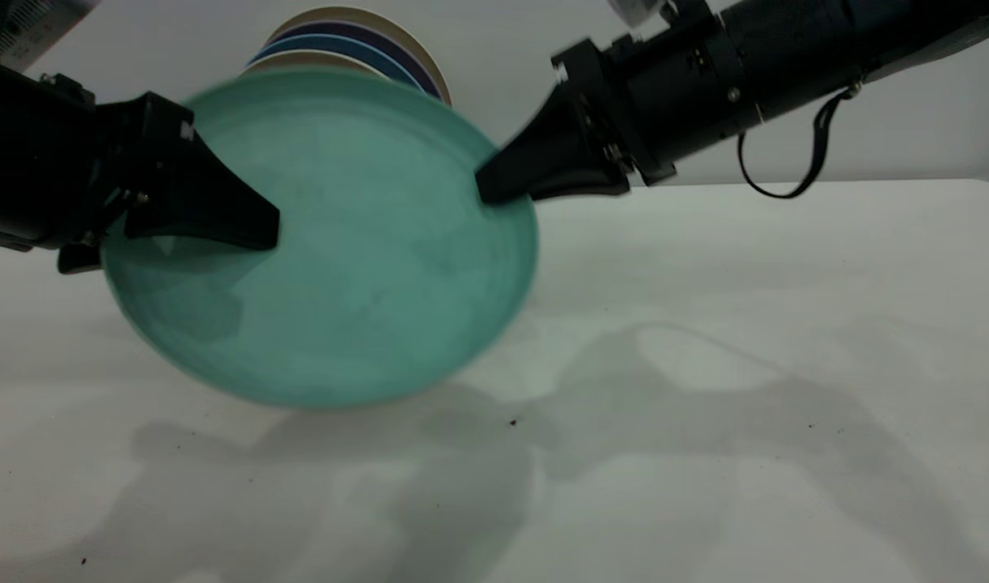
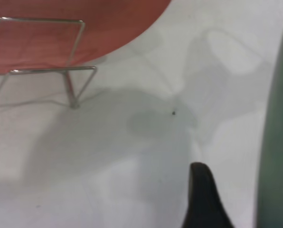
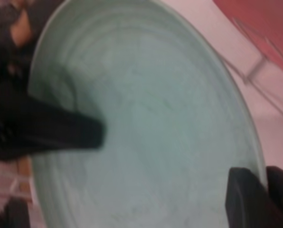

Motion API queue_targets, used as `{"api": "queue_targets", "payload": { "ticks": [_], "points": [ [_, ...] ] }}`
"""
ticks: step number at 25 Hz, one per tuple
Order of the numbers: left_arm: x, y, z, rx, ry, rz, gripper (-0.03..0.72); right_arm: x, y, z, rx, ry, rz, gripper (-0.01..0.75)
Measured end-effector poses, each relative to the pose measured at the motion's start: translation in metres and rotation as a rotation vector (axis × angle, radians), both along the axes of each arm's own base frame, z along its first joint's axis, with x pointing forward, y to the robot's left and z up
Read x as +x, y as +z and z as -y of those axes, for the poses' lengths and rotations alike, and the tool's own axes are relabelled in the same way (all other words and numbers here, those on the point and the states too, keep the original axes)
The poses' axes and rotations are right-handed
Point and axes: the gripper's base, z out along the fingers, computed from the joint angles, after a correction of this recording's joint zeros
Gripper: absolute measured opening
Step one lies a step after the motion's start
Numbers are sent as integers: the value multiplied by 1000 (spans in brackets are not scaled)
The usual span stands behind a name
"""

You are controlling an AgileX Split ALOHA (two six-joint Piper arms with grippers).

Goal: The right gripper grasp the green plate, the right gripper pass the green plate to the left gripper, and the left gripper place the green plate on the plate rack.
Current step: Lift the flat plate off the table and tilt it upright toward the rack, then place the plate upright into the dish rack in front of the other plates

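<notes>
The green plate (image 1: pixel 357 243) hangs tilted in the air above the table, between both grippers. My right gripper (image 1: pixel 494 186) is shut on its right rim; in the right wrist view its fingers (image 3: pixel 243 197) pinch the plate's edge (image 3: pixel 146 118). My left gripper (image 1: pixel 252 231) straddles the plate's left rim with its jaws open. One left finger (image 2: pixel 203 199) stands apart from the plate (image 2: pixel 279 142), with a gap of table between them; the other finger is hidden behind the plate. The plate rack (image 2: pixel 46 71), thin silver wire loops, stands on the table in the left wrist view.
A salmon-pink plate (image 2: pixel 61 28) leans in the rack. Behind the green plate, dark blue and beige plates (image 1: pixel 357 40) show at the back. The white table (image 1: pixel 705 405) spreads to the front and right, with both arms' shadows on it.
</notes>
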Motion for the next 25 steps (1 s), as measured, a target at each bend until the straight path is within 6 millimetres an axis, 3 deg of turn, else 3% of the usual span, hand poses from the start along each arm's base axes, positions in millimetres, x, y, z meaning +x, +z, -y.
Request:
{"api": "queue_targets", "payload": {
  "ticks": [3,5,7,10,15,19,25],
  "points": [
    [0,1,1,-20,15,-7,302,2,1,0,10,-15,18,56],
    [-1,3,3,-48,-3,-8,145,5,-1,2,-16,-50,25,92],
    [0,3,4,-29,-24,13,142,6,-2,3,-28,-73,15,166],
    [3,0,-2,61,-19,56,143,8,-3,8,-59,-79,22,353],
    [8,-3,-12,249,-62,163,143,14,-7,41,-108,-61,6,679],
    [17,7,-10,392,-278,319,143,18,-13,77,-171,-79,-65,712],
    [25,37,5,511,-826,560,143,20,-20,119,-274,-126,-123,609]
  ]
}}
